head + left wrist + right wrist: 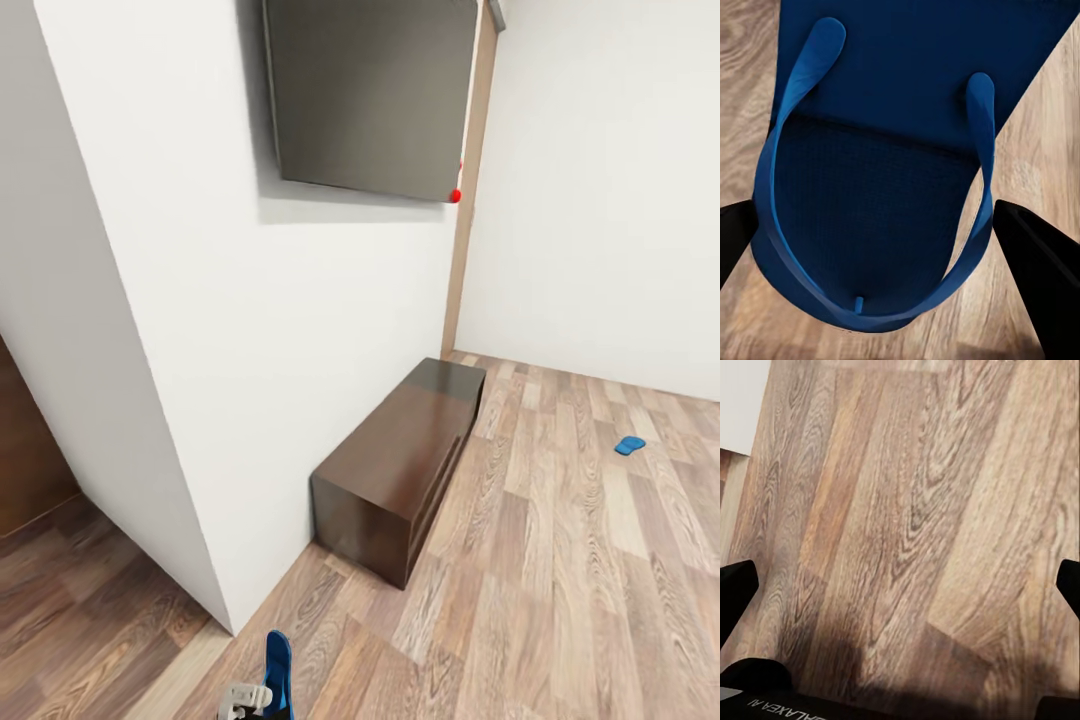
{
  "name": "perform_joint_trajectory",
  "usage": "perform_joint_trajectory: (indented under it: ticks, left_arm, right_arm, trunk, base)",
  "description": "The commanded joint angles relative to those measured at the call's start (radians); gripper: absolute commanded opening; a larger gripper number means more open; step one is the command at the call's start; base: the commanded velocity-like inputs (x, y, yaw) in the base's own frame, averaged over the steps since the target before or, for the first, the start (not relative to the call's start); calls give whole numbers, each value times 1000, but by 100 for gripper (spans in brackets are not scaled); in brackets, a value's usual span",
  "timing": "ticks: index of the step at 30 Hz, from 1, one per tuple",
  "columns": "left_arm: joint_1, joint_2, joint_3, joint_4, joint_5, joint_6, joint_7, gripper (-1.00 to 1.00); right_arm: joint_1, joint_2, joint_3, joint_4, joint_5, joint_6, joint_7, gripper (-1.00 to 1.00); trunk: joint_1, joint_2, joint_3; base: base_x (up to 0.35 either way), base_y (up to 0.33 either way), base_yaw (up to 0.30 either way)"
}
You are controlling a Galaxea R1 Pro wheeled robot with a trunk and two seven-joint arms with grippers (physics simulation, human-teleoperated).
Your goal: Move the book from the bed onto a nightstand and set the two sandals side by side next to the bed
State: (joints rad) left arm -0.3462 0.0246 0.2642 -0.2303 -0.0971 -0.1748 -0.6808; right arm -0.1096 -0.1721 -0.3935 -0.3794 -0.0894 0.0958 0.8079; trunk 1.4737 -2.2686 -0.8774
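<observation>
A: Where is the left end effector [881, 225], and what does it have?

B: In the head view it sits at the bottom edge, around six o'clock, with a blue sandal [277, 668] standing up from it. Through the left wrist camera the same sandal [870, 187] lies between the two dark fingers [1039, 277], straps facing the lens, above the wood-plank floor [1050, 135]. The fingers look clamped on the sandal's edges.

A: And the other sandal?

B: The second sandal [629, 445] lies flat on the floor [560, 560] at about three o'clock in the head view, well apart from the low dark brown cabinet [395, 470] against the white wall [250, 330].

A: The right end effector [900, 585]?

B: Its dark fingertips [735, 585] show at opposite edges of the right wrist view, spread wide, with bare floor planks [907, 510] between them. It holds nothing.

A: Anything on the wall?

B: A dark flat panel [370, 95] hangs above the cabinet, near twelve o'clock.
</observation>
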Motion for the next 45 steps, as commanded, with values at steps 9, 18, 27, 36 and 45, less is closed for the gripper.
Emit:
perform_joint_trajectory:
  ticks: [9, 18, 27, 36, 45]
  left_arm:
    - [0, -1, 7, 0, -10, -6, -3, -100]
    - [0, -1, 7, 0, -10, -6, -3, -100]
    - [0, -1, 7, 0, -10, -6, -3, -100]
    - [0, -2, 7, 0, -10, -6, -3, -100]
    - [0, 0, 7, 0, -10, -6, -3, -100]
  right_arm:
    - [-1, 0, -4, 1, -7, 10, 5, 100]
    - [-1, 0, -4, 1, -7, 10, 5, 100]
    - [-1, 0, -5, 1, -7, 10, 5, 100]
    - [-1, 0, -5, 2, -7, 10, 4, 100]
    - [-1, 0, -5, 2, -7, 10, 4, 100]
  trunk:
    - [0, 0, -1]
    - [0, 0, -1]
    - [0, 0, -1]
    - [0, 0, -1]
    - [0, 0, -1]
  base:
    - [0, 0, -300]
    - [0, 0, -300]
    - [0, 0, -300]
    - [0, 0, -300]
    - [0, 0, -300]
